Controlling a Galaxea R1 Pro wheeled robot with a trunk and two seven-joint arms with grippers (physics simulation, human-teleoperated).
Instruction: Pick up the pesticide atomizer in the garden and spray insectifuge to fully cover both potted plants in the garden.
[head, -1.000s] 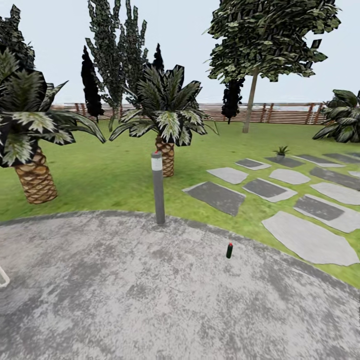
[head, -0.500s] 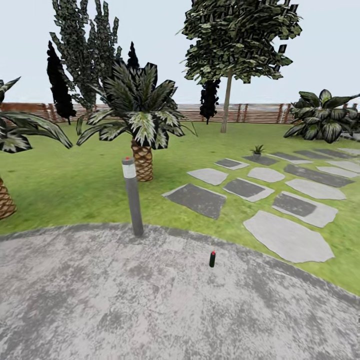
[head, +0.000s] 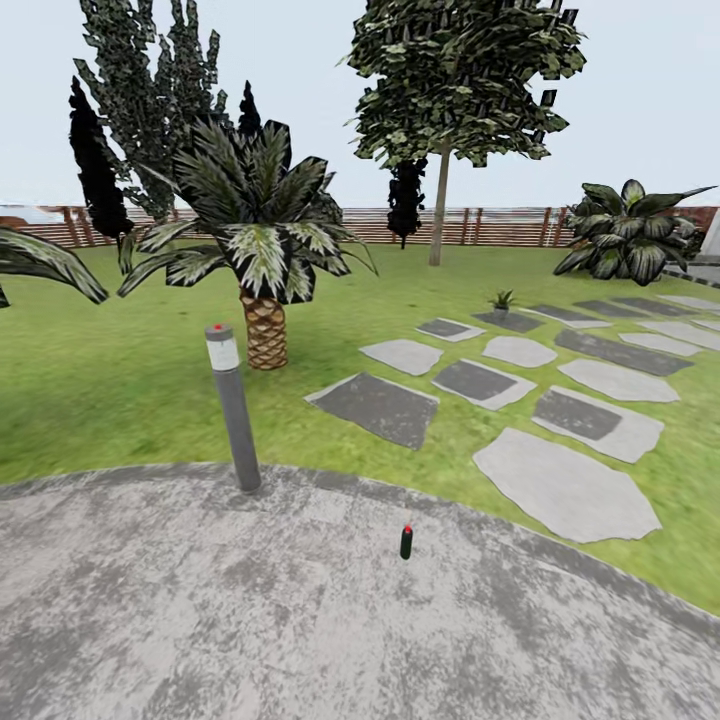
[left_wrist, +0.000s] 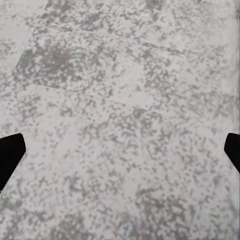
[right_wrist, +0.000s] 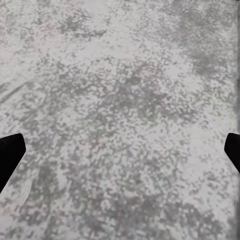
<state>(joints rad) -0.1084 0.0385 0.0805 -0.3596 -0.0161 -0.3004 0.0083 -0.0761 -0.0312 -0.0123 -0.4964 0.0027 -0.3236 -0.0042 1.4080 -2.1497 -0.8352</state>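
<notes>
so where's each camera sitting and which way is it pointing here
Head view: from the robot's head, facing forward and down across the paved patio to the small dark bottle, the post light, lawn, stepping stones and fence.
Left wrist view: on the left arm, looking down at speckled grey paving; the left gripper shows as dark fingertips at both edges, set wide.
Right wrist view: on the right arm, the same, with the right gripper.
Both wrist views share the paving.

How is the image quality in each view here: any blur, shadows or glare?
Head view: flat, even light, no glare or cast shadows; the lawn is smeared at the left, while the small dark bottle on the patio stays readable. Both wrist views: the paving looks mottled and blocky, with dark fingertips at the edges.
</notes>
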